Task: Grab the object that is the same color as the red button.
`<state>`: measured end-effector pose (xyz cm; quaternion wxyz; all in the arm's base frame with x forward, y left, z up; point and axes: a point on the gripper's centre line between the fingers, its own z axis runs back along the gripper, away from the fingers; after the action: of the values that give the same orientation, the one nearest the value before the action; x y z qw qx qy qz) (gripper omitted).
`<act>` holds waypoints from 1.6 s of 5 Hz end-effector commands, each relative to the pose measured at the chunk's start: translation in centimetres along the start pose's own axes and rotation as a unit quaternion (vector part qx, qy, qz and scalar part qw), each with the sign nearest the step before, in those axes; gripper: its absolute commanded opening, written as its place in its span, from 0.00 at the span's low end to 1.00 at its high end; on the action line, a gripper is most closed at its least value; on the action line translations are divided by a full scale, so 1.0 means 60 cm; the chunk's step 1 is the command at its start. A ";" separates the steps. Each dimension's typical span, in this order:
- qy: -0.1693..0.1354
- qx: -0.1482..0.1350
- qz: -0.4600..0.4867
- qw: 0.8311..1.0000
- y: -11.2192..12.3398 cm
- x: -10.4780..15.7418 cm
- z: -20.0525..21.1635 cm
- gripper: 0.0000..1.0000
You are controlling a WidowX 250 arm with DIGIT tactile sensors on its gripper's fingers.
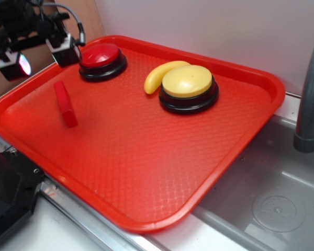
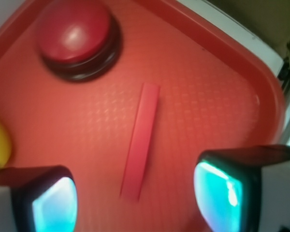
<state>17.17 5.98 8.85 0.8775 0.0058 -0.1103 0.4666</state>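
my gripper (image 2: 135, 198) hangs open above the red tray (image 1: 146, 172), holding nothing. the red block (image 2: 141, 140) lies mid-frame in the wrist view, below the red button (image 2: 77, 36). i should lower straight, fingers (image 2: 53, 203) straddling its narrow width, then close.

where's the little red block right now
In the exterior view the red block lies flat on the red tray near its left edge, just in front of the red button. In the wrist view it sits between the open fingers.
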 end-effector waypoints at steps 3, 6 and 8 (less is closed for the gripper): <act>0.013 -0.018 0.009 1.000 0.012 0.021 -0.104 0.00; 0.041 -0.021 -0.270 0.962 -0.073 0.010 0.054 0.00; 0.074 -0.082 -0.472 0.875 -0.138 -0.074 0.157 0.00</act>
<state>19.69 -4.24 15.94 0.9983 -0.0479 -0.0326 -0.0115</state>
